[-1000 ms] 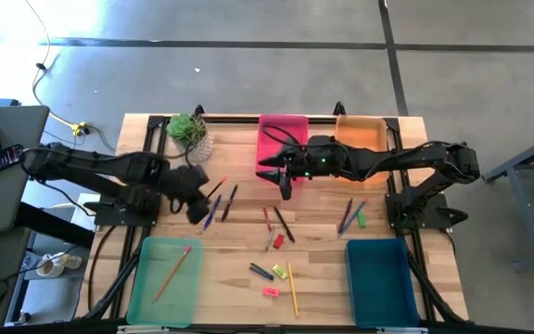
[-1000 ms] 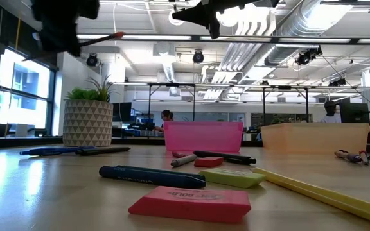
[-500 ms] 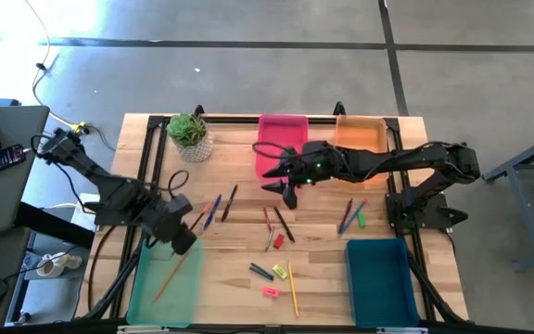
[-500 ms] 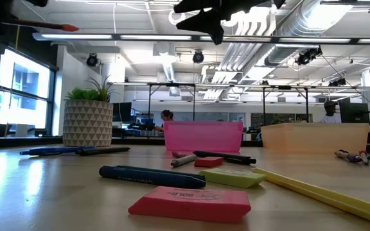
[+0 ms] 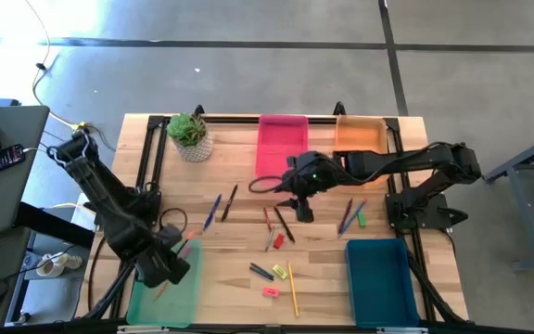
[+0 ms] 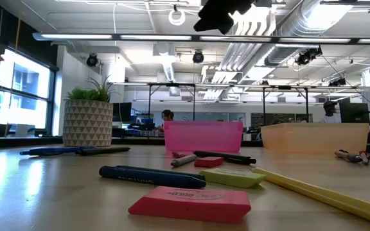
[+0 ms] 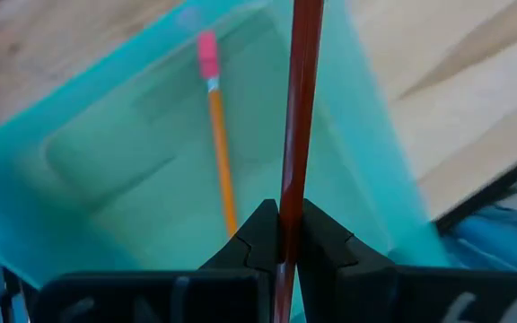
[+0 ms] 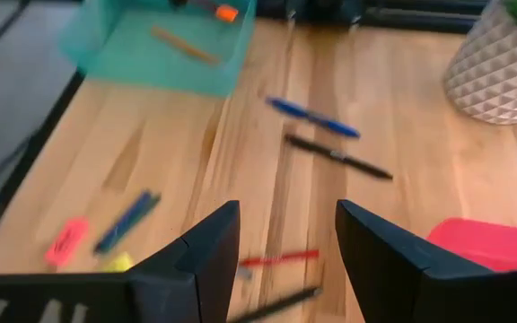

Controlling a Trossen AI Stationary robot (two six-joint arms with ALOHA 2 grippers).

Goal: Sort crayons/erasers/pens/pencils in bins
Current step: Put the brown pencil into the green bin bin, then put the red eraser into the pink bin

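Observation:
My left gripper [image 5: 169, 263] hangs over the light green bin [image 5: 163, 286] at the near left, shut on a red pencil [image 7: 300, 99]. An orange pencil with a pink end [image 7: 218, 152] lies on that bin's floor. Over the table's middle my right gripper [image 5: 300, 210] stands open and touches nothing. Below it lie a red stick [image 8: 281, 258] and a dark stick [image 8: 272, 308]. Blue and black pens [image 5: 219, 206] lie left of centre. Erasers [image 5: 271, 291] and a yellow pencil [image 5: 293, 289] lie near the front. My left gripper pinches the red pencil's shaft [image 7: 287, 235] between its two fingers, which come from above and point down. The pencil reaches out past the fingertips [image 7: 260, 229], over the bin's floor and clear of it. Which stretch of the shaft is in the hold stays hidden behind the fingers.
A pink bin [image 5: 281, 139] and an orange bin [image 5: 360, 134] stand at the far edge, a dark teal bin [image 5: 378, 271] at the near right. A potted plant [image 5: 189, 135] stands far left. More pens [image 5: 351, 215] lie right of centre.
My left gripper has swung from beside the plant toward the table's near edge and down, rolling its wrist, and carried the red pencil over the light green bin. My right gripper has tipped downward and drifted from the pink bin toward the table's middle, staying open.

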